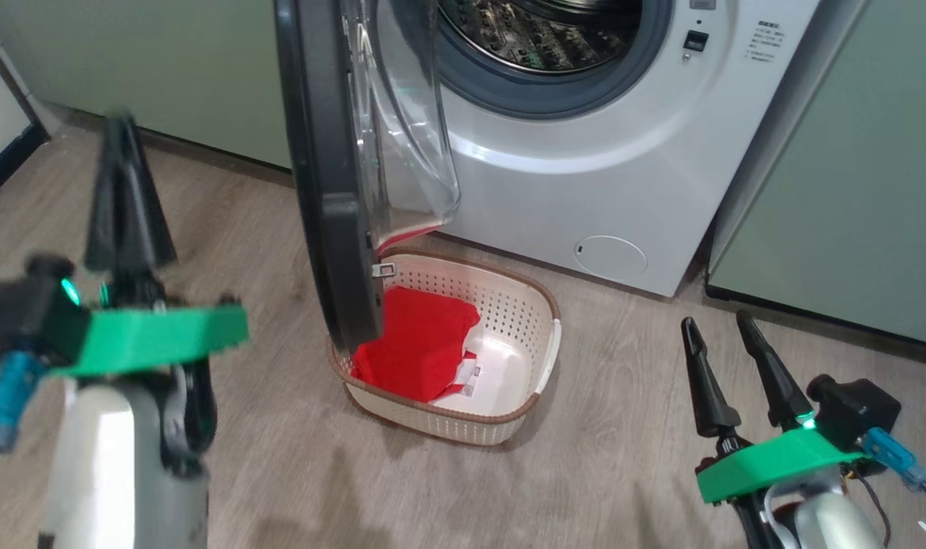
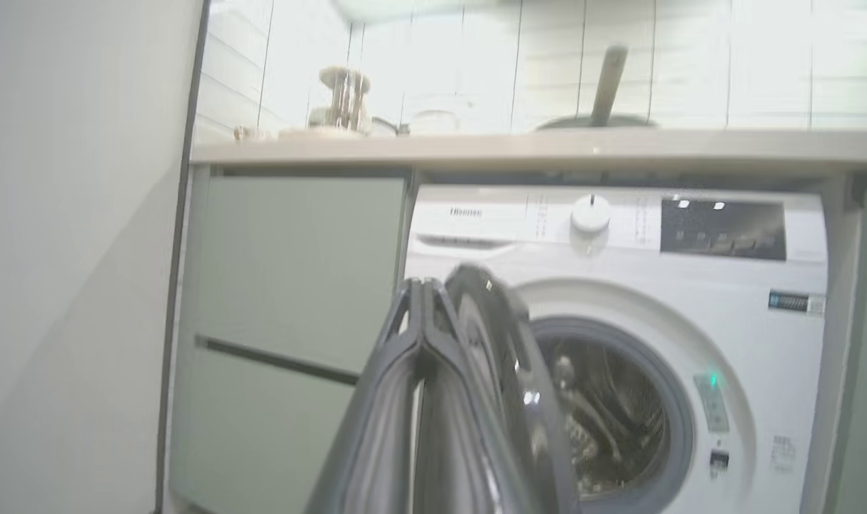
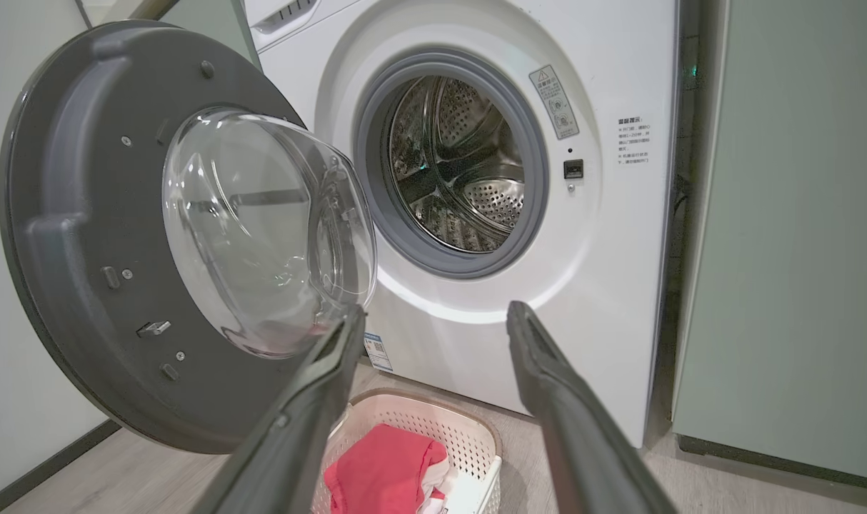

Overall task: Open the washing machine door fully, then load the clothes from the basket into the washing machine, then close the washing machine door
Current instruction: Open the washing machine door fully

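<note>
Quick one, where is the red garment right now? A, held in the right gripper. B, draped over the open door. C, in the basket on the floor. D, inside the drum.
C: the red garment lies in the basket on the floor beneath the open door, and the right gripper is open and apart from it.

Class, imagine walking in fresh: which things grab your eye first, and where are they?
The washing machine door stands open, jutting out over the basket. Bright red clothes lie in that basket, on the floor before the washing machine.
</note>
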